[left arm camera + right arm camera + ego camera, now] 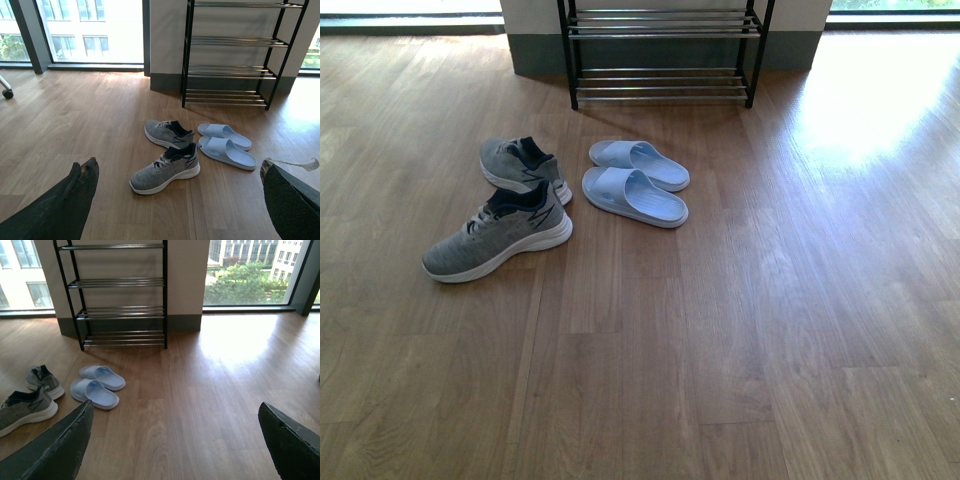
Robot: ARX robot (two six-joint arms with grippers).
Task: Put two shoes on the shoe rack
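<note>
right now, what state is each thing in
near sneaker, upright on floor
far sneaker, upright on floor
near slide, sole down on floor
far slide, sole down on floor
shoe rack, standing, visible shelves bare
left gripper, jaws open, holding nothing
right gripper, jaws open, holding nothing

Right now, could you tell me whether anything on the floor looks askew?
Yes: the near sneaker lies at an angle to the far sneaker, heels close, toes splayed apart. The pale blue slides lie neatly parallel before the shoe rack.
</note>
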